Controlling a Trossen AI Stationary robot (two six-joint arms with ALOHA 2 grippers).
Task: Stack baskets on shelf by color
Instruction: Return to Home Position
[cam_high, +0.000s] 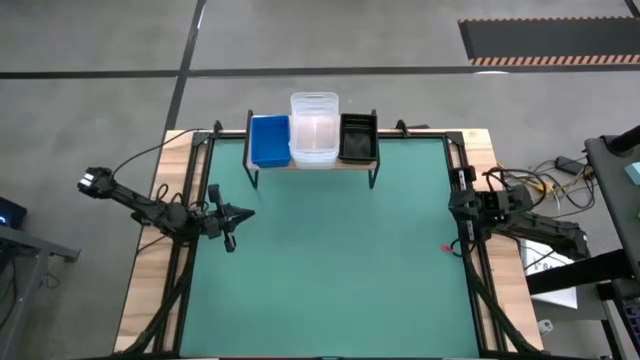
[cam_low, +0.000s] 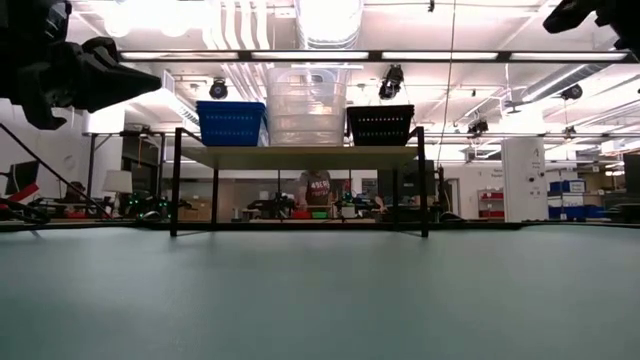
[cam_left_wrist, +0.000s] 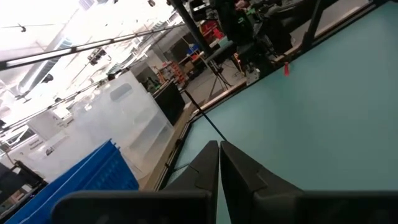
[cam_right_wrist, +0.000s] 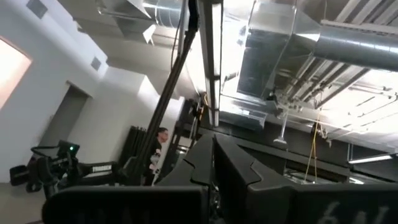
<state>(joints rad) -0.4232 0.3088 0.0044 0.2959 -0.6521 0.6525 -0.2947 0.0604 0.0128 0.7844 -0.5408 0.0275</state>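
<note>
Blue baskets (cam_high: 269, 141), clear baskets (cam_high: 314, 130), black baskets (cam_high: 358, 138) on far shelf (cam_low: 300, 157). Left gripper (cam_left_wrist: 219, 144) pressed together at left; right gripper (cam_right_wrist: 214, 138) pressed together, probably right edge.

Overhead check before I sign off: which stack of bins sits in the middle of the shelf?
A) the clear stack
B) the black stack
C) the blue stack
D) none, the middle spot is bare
A: the clear stack stands at the middle of the shelf, with the blue stack on one side of it and the black stack on the other.
</note>
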